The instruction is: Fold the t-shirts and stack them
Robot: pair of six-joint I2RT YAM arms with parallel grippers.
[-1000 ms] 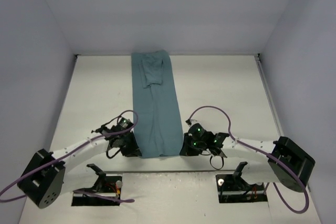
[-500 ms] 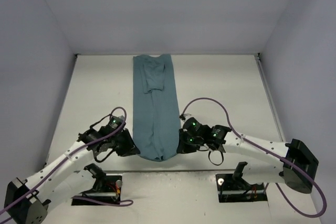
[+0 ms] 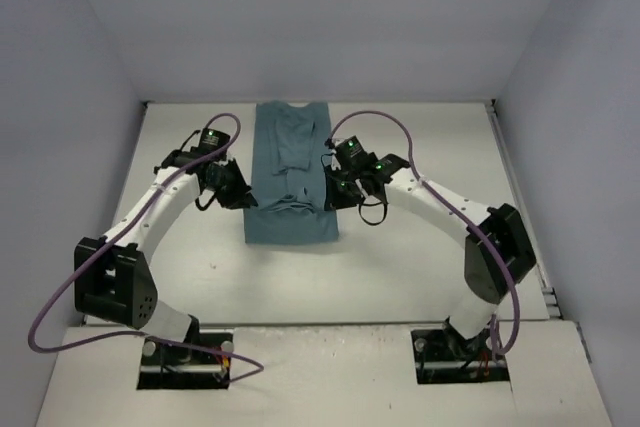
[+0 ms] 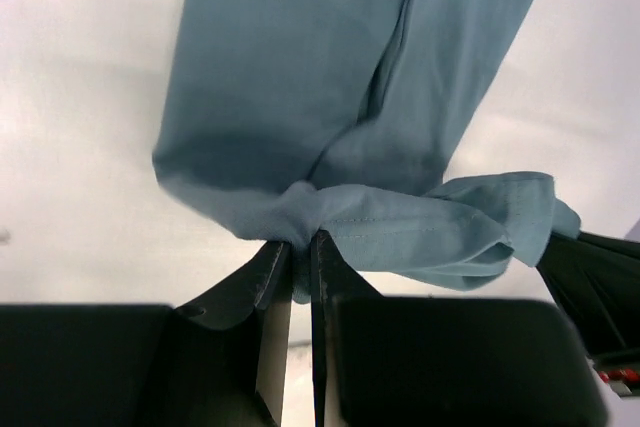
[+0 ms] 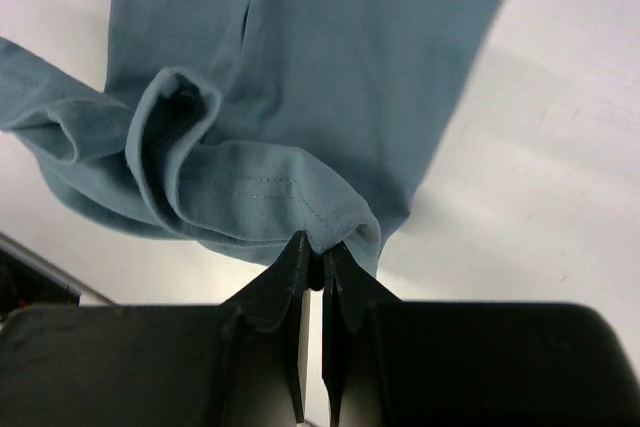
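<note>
Two tools (image 3: 244, 201) (image 3: 329, 201), t-shirt (image 3: 291, 162) hem corners pinched

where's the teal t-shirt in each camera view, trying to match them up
Top external: t-shirt lies centre, toward the far wall, between left hand and right hand.
Left wrist: fills the upper middle, a corner bunched in the left hand at bottom centre.
Right wrist: fills the upper left and centre, a corner pinched in the right hand.
Shared landmark: the stitched hem, held at each end by a hand.
</note>
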